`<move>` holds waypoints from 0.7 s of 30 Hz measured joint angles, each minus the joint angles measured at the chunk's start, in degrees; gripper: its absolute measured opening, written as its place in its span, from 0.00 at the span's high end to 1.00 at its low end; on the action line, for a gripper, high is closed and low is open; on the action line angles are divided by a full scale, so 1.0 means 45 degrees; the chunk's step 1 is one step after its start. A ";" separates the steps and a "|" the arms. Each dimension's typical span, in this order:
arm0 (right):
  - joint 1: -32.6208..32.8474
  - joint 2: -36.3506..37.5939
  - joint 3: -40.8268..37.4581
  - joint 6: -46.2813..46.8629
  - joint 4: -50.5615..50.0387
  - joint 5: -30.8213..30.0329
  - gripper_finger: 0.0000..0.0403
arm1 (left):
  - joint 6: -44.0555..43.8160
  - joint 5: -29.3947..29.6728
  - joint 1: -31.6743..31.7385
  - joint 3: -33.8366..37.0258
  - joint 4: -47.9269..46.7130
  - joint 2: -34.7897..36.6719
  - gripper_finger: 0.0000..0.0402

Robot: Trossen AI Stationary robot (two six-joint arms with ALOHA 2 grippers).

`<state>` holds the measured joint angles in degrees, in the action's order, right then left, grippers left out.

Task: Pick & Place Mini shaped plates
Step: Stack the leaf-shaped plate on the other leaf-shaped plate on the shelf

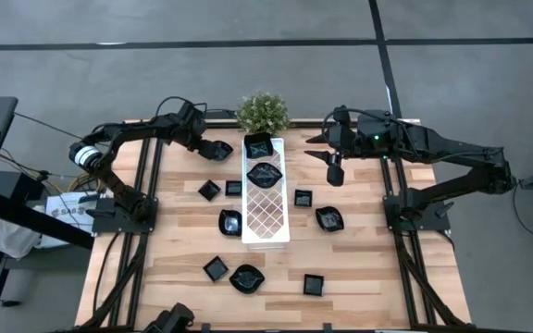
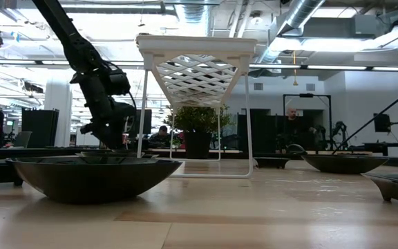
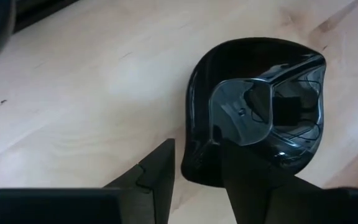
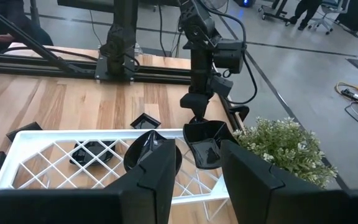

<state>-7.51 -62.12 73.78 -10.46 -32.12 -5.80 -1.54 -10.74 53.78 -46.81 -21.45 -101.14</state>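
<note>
Straddling the rim of one mini plate (image 3: 257, 93), my left pincer (image 3: 197, 167) stood released: one finger (image 3: 157, 177) was outside the plate over bare wood, the other over its glossy hollow, with the near wall between them. Nothing was clamped yet. That plate sat on the table (image 1: 174, 231) at the far left part of the boards, just to the left of the white lattice tray (image 1: 266, 217). It lay directly ahead of and beneath the pincer, so I judged that the coming move turned only on closing across that wall. The plate looked rounded on one side and squared on the other, about as broad as long, so I could not name a long axis for it. My left arm was plainly the nearer one.

Two plates, one (image 1: 260, 146) at the far end and a leaf-like one (image 1: 265, 174) next to it, already lay on the tray. The remaining plates, such as a square one (image 1: 209, 191) and a wavy one (image 1: 246, 277), were scattered on both sides of it.

Across the tray and well apart from that plate, my right pincer (image 1: 334, 168) hung above the table, its fingers spread and empty. A small potted plant (image 1: 263, 111) stood beyond the tray's far end.

I could read no label or writing on the plates, the tray or the arms.
</note>
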 joint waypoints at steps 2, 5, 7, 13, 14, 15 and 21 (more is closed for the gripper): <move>0.0000 0.0003 0.0000 0.0000 0.0000 0.0004 0.70 | 0.0071 -0.0005 0.0000 0.0000 -0.0003 0.0000 0.73; 0.0000 -0.0001 0.0000 0.0000 0.0000 0.0003 0.69 | 0.0457 -0.0005 0.0000 0.0005 -0.0029 0.0000 0.80; 0.0000 0.0001 0.0000 0.0000 0.0000 0.0004 0.70 | 0.0454 -0.0005 0.0016 0.0000 -0.0021 0.0000 0.86; 0.0000 0.0004 0.0000 0.0000 0.0000 0.0004 0.69 | 0.0244 -0.0015 0.0088 0.0000 0.0037 0.0000 0.98; 0.0000 0.0000 0.0000 0.0000 0.0000 0.0004 0.70 | 0.0243 -0.0015 0.0087 0.0005 0.0061 0.0000 0.98; 0.0000 0.0002 0.0000 -0.0002 0.0000 0.0002 0.70 | 0.0243 -0.0015 0.0083 0.0004 0.0068 0.0007 0.98; 0.0000 0.0004 0.0000 -0.0009 0.0000 0.0003 0.70 | 0.0166 -0.0005 0.0083 0.0004 0.0087 0.0537 0.99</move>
<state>-7.51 -62.11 73.78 -10.50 -32.12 -5.78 -0.79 -10.76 54.15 -46.79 -21.06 -98.72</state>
